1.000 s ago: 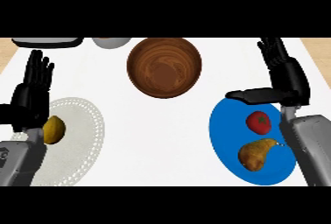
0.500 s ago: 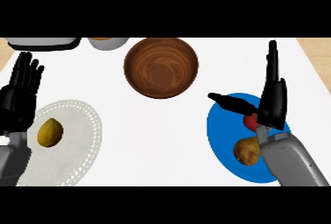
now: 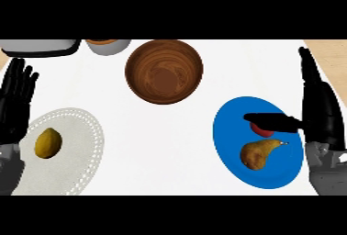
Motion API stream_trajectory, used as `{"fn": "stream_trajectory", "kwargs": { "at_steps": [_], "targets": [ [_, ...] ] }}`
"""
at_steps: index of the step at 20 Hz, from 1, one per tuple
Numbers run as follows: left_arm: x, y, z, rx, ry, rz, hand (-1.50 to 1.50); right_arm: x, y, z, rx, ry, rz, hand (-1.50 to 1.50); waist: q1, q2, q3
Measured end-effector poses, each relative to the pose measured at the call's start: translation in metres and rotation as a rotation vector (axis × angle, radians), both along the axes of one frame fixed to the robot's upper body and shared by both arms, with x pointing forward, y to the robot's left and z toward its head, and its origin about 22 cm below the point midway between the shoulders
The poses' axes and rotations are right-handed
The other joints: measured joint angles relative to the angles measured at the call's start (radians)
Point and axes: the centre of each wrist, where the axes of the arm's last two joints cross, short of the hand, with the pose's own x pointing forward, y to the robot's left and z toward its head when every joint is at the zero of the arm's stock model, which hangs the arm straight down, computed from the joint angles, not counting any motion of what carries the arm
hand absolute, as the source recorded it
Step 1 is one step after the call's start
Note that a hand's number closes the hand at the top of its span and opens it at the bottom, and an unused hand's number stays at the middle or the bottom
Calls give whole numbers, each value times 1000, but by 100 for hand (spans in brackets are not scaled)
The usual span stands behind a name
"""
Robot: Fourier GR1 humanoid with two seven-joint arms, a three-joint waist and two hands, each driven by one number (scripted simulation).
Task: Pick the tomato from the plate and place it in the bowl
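While the black left hand rests open at the left, the round brown wooden bowl sits on the white desk. The small red tomato lies on the round blue plate, under the thumb of the open black right hand.

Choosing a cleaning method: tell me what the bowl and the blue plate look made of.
Bowl: looks like wood, brown with ring-like grain and a slight sheen. Blue plate: even blue, no pattern; glazed ceramic or plastic, cannot tell which.
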Motion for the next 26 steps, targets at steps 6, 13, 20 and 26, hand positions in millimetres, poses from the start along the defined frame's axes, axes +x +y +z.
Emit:
{"fn": "stream_trajectory", "kwargs": {
  "at_steps": [6, 13, 20, 26],
  "targets": [
    [3, 2, 11, 1, -7, -12, 0, -23, 0, 37, -93, 282, 54, -150, 9, 7, 2],
    [5, 2, 11, 3, -9, -23, 0, -40, -7, 71, -121, 434, 151, -150, 25, 16, 4],
    [6, -1, 8, -6, -21, -33, 0, -47, -19, 71, -130, 506, 156, -150, 37, 21, 5],
    [7, -5, 7, -6, -22, -39, 0, -38, -23, 47, -122, 568, 136, -150, 46, 24, 6]
  ]
}}
